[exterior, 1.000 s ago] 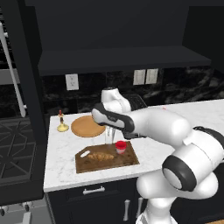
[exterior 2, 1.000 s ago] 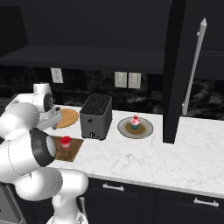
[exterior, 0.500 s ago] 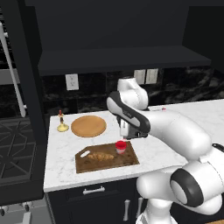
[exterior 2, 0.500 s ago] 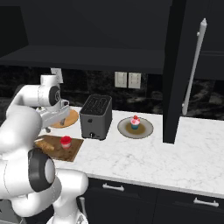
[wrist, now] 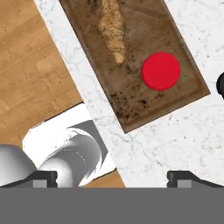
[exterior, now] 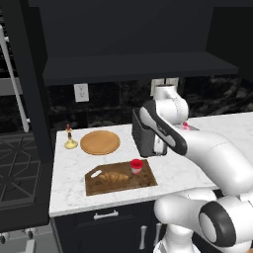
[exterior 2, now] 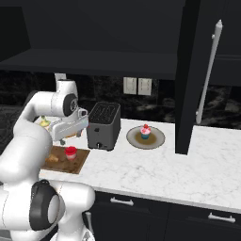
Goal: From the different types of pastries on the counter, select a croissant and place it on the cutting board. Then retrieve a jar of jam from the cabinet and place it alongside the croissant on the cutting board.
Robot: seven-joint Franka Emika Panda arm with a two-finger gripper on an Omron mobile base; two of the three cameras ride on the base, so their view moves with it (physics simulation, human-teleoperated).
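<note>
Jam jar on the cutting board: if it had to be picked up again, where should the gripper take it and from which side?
Grip the jam jar across its round body just under the red lid, coming straight down from above. It stands upright on the cutting board, and the hand view looks down on its lid. The croissant lies apart from it, so open fingers probably fit on either side.

Cutting board: dark rough wood, matt. Plate: light smooth wood. Table: white marble-look, glossy. Jar lid: smooth red.

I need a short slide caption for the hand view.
Croissant and red-lidded jam jar apart on the cutting board.
</note>
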